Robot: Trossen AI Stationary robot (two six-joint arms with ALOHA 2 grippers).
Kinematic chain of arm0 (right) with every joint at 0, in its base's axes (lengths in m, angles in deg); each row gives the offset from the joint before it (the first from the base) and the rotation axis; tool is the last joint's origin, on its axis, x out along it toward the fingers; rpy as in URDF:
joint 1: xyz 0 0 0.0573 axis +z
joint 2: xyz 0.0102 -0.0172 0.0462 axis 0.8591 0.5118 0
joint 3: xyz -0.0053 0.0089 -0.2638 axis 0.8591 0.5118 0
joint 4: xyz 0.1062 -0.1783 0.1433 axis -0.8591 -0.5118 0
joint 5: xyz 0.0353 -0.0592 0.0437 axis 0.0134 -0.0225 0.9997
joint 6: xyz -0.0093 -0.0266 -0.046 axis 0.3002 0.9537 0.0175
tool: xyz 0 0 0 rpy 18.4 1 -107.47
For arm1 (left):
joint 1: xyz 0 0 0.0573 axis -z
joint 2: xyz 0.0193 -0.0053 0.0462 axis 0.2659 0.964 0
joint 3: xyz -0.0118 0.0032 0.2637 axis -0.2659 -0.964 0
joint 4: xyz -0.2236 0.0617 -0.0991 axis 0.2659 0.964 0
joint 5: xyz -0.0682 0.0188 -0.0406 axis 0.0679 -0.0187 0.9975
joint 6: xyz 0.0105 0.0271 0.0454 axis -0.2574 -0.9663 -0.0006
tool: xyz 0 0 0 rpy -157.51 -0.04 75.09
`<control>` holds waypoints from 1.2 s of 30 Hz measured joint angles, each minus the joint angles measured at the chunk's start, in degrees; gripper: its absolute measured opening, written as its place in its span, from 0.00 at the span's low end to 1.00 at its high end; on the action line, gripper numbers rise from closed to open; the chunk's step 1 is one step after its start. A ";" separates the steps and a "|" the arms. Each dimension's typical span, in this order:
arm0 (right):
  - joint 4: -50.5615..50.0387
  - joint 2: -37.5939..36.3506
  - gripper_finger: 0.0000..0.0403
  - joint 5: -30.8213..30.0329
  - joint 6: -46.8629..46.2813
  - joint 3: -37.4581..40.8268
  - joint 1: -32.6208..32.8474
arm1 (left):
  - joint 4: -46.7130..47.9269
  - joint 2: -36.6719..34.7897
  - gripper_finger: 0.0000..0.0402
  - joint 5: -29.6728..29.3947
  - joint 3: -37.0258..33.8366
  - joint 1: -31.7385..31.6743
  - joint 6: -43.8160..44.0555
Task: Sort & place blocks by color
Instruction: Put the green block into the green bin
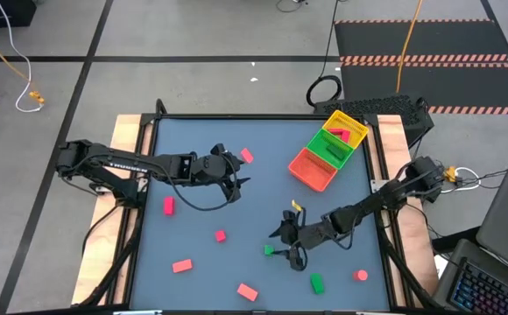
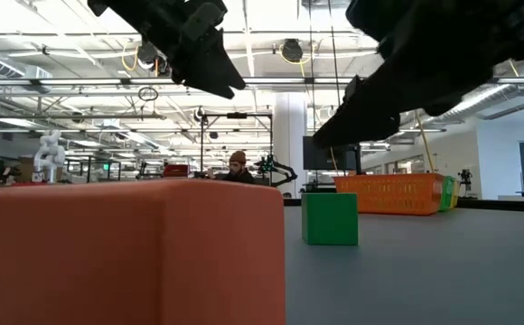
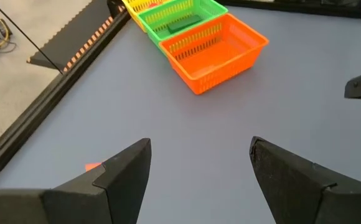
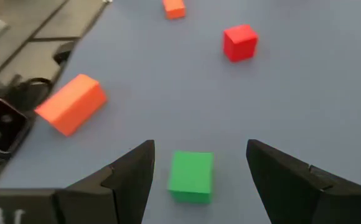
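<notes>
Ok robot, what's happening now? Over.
Right gripper open, hovering over green block. Left gripper open, empty, facing tray. Nothing blocking.

The left gripper point(image 3: 199, 177) stands with its two dark fingers point(image 3: 121, 180) spread apart over bare blue-grey table point(image 3: 168, 118). Ahead sits the three-compartment tray point(image 3: 196, 34): an empty orange section nearest, a green section holding a green block point(image 3: 182, 25), yellow beyond. A small red block point(image 3: 93, 166) lies just beside one finger.
</notes>
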 joint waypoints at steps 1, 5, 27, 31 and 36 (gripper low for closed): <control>0.37 0.22 0.62 -0.02 -0.03 0.00 0.38 | 0.40 0.00 0.67 0.00 0.00 0.29 0.13; 1.27 2.20 0.65 -0.24 -2.58 0.00 1.09 | 1.25 0.00 0.67 0.05 0.00 1.71 0.75; 6.91 8.35 0.70 -4.60 -3.85 0.00 1.29 | 2.04 0.00 0.67 0.13 0.00 5.03 1.58; 6.28 8.35 0.68 -4.61 -3.85 0.00 1.29 | 2.04 0.00 0.67 0.13 0.00 5.03 1.52; 4.95 8.35 0.67 -4.66 -3.63 0.00 1.29 | 2.02 0.00 0.67 0.13 0.00 5.03 1.38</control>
